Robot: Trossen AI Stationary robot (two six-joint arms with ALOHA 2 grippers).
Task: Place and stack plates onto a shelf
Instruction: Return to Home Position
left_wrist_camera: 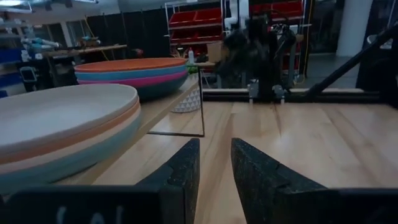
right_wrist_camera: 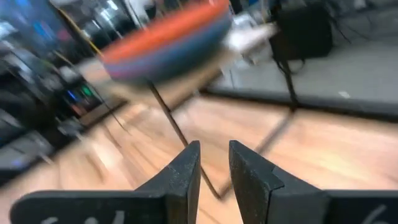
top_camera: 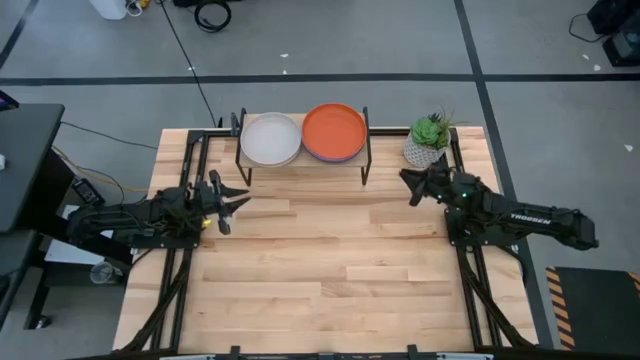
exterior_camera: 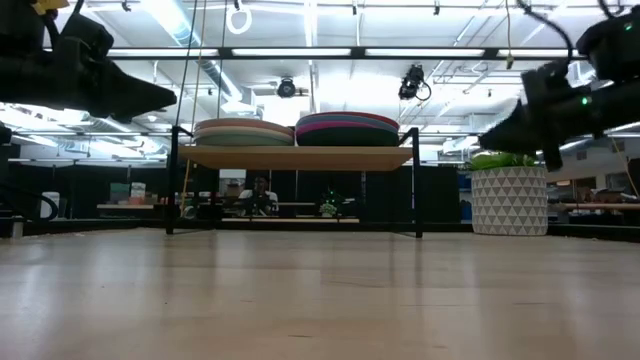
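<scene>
The shelf stands at the table's far edge on black legs and carries two stacks of plates. The left stack has a cream plate on top, the right stack an orange one. In the low view the two stacks rest flat on the board. My left gripper hovers near the shelf's left legs, empty, with a narrow gap between its fingers. My right gripper hovers right of the shelf, also empty and narrowly open.
A potted plant in a white patterned pot stands at the table's far right corner, close to my right gripper. The slatted wooden tabletop stretches bare between the arms and toward the near edge. Black frame rails run along both sides.
</scene>
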